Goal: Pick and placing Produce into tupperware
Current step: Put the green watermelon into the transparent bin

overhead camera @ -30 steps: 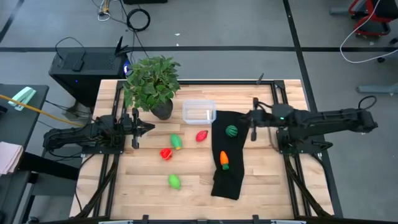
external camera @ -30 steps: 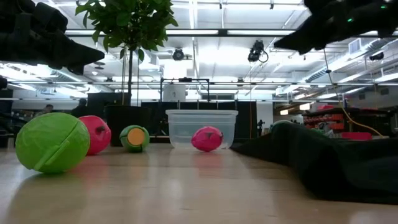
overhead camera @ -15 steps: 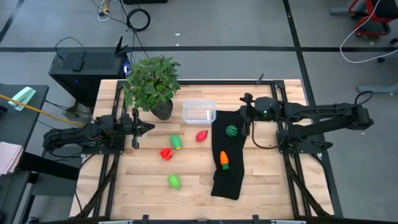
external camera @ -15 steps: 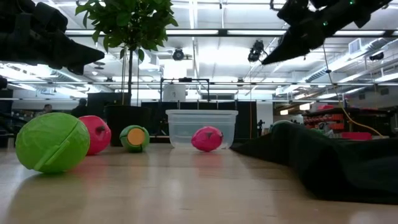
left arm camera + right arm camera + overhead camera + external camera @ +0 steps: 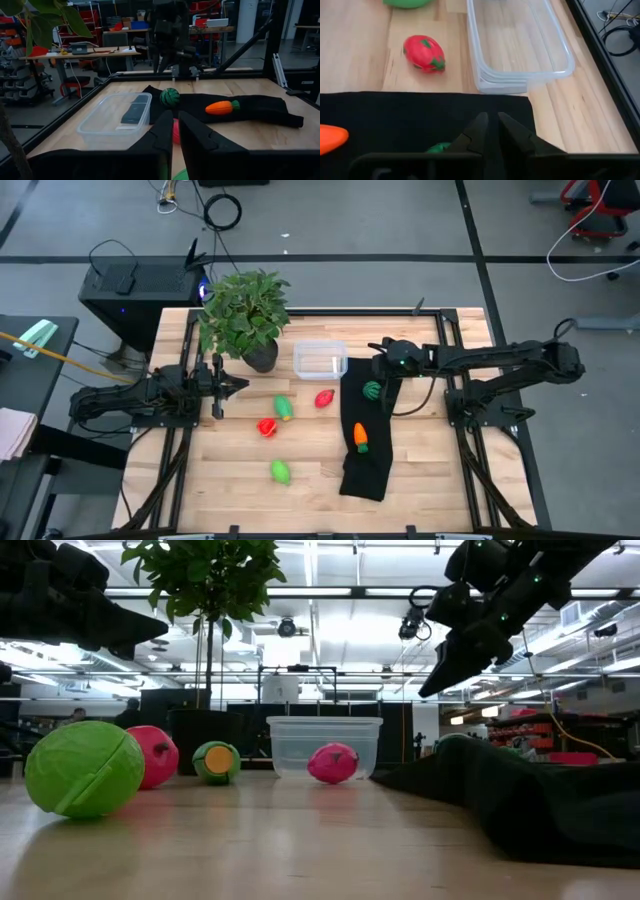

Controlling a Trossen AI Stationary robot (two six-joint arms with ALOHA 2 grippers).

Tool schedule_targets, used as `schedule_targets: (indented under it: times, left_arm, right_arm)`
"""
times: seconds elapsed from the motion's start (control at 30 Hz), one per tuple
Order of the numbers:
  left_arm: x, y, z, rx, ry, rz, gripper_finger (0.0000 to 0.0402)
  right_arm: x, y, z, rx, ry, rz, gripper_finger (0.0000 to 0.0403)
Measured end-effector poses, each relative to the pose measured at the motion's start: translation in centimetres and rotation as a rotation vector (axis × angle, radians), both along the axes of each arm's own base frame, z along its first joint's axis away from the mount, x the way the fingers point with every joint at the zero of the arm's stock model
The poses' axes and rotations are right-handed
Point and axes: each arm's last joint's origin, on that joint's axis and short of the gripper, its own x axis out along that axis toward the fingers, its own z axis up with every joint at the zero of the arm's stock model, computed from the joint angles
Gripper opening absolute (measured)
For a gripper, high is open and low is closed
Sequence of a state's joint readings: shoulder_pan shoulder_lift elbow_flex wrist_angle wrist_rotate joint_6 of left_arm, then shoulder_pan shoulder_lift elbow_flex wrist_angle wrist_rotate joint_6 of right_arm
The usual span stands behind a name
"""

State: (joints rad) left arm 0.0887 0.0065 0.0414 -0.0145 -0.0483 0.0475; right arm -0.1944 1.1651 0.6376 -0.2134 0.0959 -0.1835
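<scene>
The right gripper (image 5: 378, 370) has swung inward over the dark green round fruit (image 5: 372, 390), fingers narrowly parted and empty; it may roll off the black cloth (image 5: 365, 430).

Wooden tabletop (image 5: 420, 470) with produce, tub and cloth

On it lie a black cloth (image 5: 366, 450), clear tupperware (image 5: 320, 360), potted plant (image 5: 243, 315), two red toys (image 5: 324, 398), and two light green ones (image 5: 281, 472).

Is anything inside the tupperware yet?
No produce shows inside the tupperware; only bare wood shows through its clear floor. In the low view the red piece looks inside, but it lies on the table beside the tub.
</scene>
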Motion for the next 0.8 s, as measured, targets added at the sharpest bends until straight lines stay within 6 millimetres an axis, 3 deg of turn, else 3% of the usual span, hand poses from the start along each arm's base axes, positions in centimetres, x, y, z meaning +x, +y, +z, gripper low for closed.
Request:
schedule_targets:
  times: [0.3, 0.5, 0.63, 0.8]
  left_arm:
    - [0.0, 0.0, 0.0, 0.0, 0.0, 0.0, 0.0032]
    - [0.0, 0.0, 0.0, 0.0, 0.0, 0.0, 0.004]
    - [0.0, 0.0, 0.0, 0.0, 0.001, 0.0, 0.0038]
    - [0.0, 0.0, 0.0, 0.0, 0.001, 0.0, 0.0032]
  right_arm:
    - [-0.2, 0.2, 0.9, 0.093, -0.071, -0.043, 0.0239]
    - [0.0, 0.9, -0.3, 0.194, 0.017, -0.018, 0.0345]
    - [0.1, 1.4, -1.3, 0.2, 0.088, -0.025, 0.0384]
    - [0.3, 1.4, -2.3, 0.195, 0.156, -0.042, 0.0396]
